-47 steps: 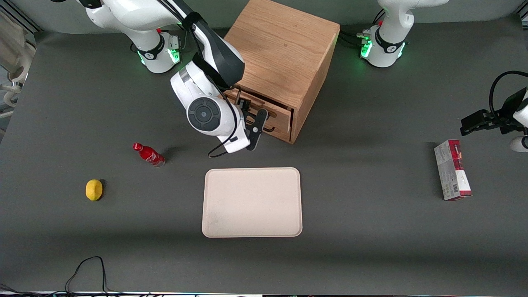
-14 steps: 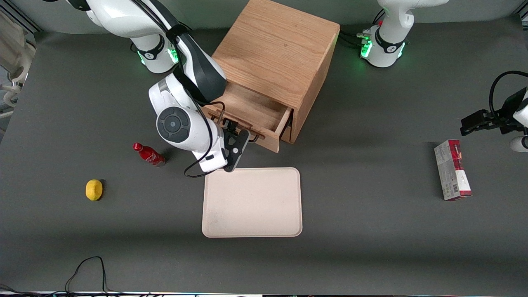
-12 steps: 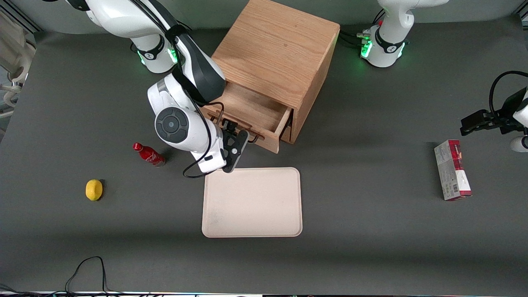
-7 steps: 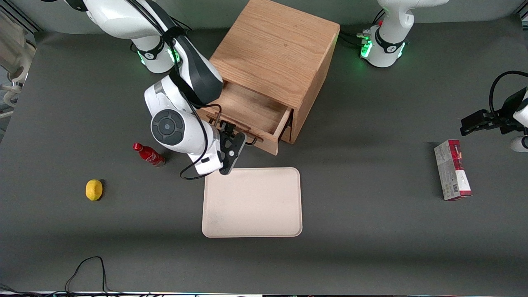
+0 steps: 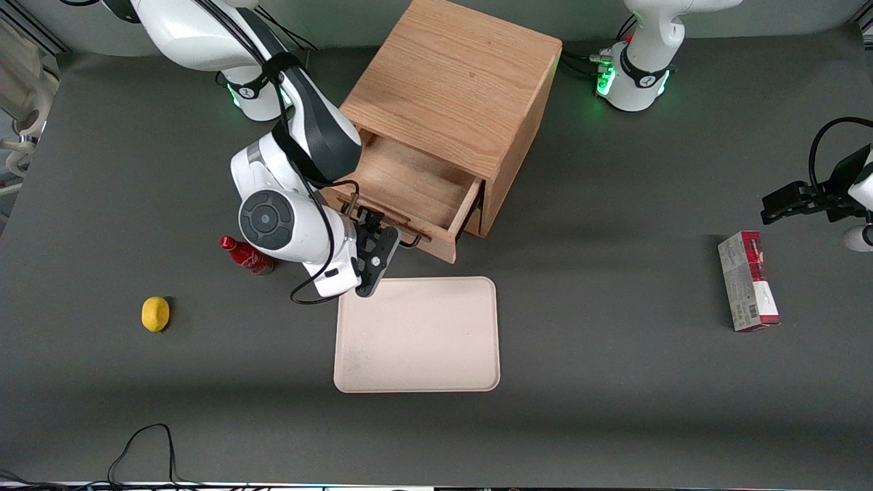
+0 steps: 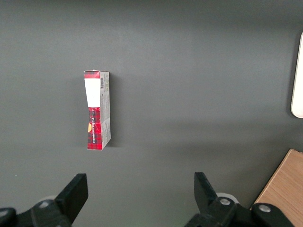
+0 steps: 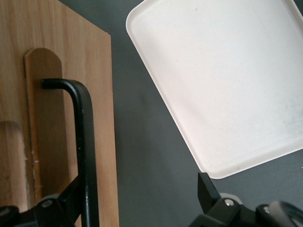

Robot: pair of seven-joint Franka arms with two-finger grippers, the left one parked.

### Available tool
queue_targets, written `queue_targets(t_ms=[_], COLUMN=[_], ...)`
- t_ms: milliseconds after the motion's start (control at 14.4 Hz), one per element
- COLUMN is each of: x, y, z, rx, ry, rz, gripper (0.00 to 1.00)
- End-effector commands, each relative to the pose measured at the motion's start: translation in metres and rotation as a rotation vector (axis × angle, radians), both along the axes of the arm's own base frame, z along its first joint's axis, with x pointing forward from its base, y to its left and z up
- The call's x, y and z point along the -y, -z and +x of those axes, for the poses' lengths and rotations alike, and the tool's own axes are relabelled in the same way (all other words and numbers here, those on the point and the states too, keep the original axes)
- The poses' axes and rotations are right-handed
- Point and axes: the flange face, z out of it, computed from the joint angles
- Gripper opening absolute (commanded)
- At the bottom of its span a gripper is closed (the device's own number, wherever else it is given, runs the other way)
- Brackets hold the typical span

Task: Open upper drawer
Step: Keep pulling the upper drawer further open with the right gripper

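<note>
Claw with fingers spread sits at the black handle of the upper drawer, which is pulled out of the oak cabinet, its inside bare, near a bare beige tray on the worktop.

Work surface: dark grey matte table, filling nearly whole front view. Pale grey wall strip along edge farthest from front camera. Lighting: even, diffuse; soft shadows beside objects. Black cable loop at nearest table edge.
</note>
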Motion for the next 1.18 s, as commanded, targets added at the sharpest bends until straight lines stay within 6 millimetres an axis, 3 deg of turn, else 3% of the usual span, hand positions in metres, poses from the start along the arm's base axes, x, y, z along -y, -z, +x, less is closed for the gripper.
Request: queue_targets(t_ms=[0,1109], x=[0.002,0.029], y=[0.0,-0.006], z=[0.011,0.039], rx=[0.008,0.036], ry=[-0.014,0.05], rz=[0.023,0.078], gripper=[1.0,1.0])
